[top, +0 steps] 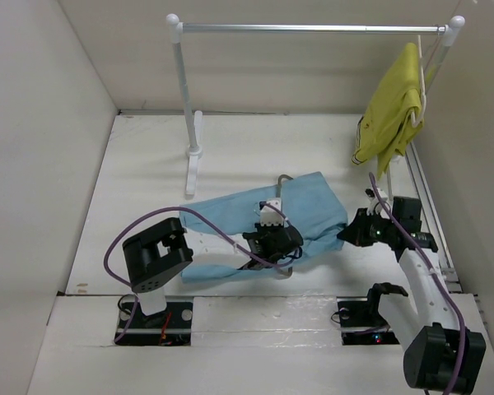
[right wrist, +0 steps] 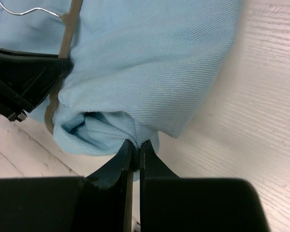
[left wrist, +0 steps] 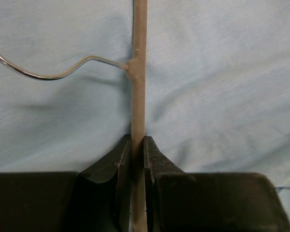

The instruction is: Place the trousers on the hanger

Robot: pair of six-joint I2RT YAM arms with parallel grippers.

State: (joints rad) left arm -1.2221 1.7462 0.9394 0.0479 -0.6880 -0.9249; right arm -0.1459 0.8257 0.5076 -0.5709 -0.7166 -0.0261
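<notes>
Left fingers [left wrist: 137, 142] first: pressed tight together on the straight bar of the hanger [left wrist: 138, 72], the thin rod running up between them toward twelve o'clock. At about ten o'clock from that grip the wire hook curls off the bar, and pale blue cloth fills everything behind it. Over to the right fingers [right wrist: 135, 147]: closed as well, pinching a bunched fold at the edge of the trousers [right wrist: 150, 63], with the cloth billowing up and away toward twelve and the hanger's bar just showing at eleven beside the other arm's dark body. From above, the left fingers [top: 272, 239] sit on the middle of the trousers [top: 309, 206], which lie spread across the bench [top: 148, 164] with a long leg trailing out toward nine o'clock. The hanger [top: 281, 179] pokes one end of its bar past the cloth's far edge at twelve. The right fingers [top: 350, 233] hold the garment's corner at around four o'clock. Further out, a white rail [top: 313, 28] stands across the back at twelve, and a yellow-green garment [top: 391, 115] hangs from its end at two o'clock, well apart from the trousers.
</notes>
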